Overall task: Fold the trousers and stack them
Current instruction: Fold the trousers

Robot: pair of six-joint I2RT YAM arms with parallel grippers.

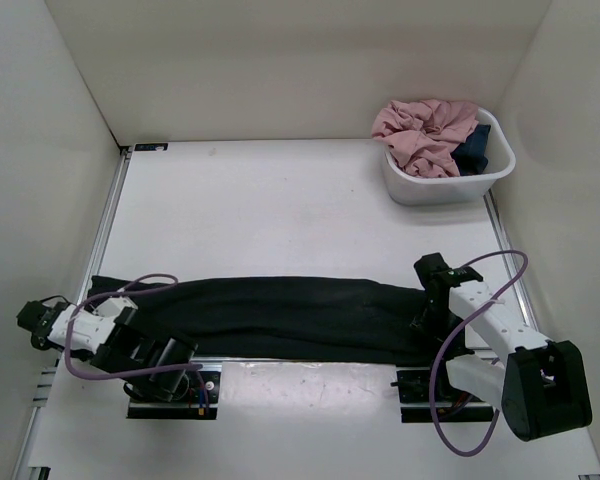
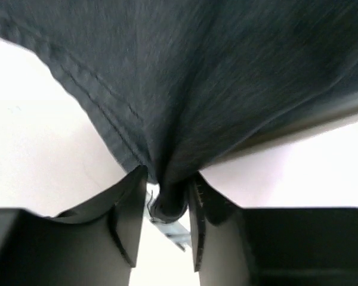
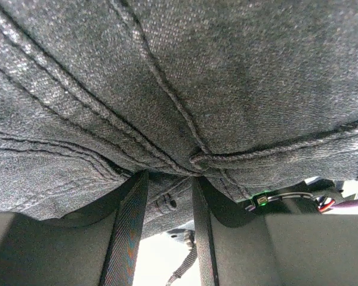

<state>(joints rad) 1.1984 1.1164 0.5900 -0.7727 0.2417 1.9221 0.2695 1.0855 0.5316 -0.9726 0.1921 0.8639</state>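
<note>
The black trousers point(image 1: 280, 315) lie stretched out in a long band across the near part of the table. At their left end my left gripper point(image 1: 130, 315) stands low over the hem. In the left wrist view a bunched fold of the trousers point(image 2: 197, 77) sits between the parted fingers of my left gripper point(image 2: 167, 196), with a gap beside it. My right gripper point(image 1: 422, 322) is at the right end. In its wrist view the waistband of the trousers point(image 3: 197, 77) droops between the spread fingers of my right gripper point(image 3: 170, 202).
A white basket point(image 1: 420, 190) at the back right holds a crumpled pink garment point(image 1: 425, 130) and a dark blue garment point(image 1: 475, 145). White walls enclose the table on three sides. Both arm bases sit just in front of the trousers.
</note>
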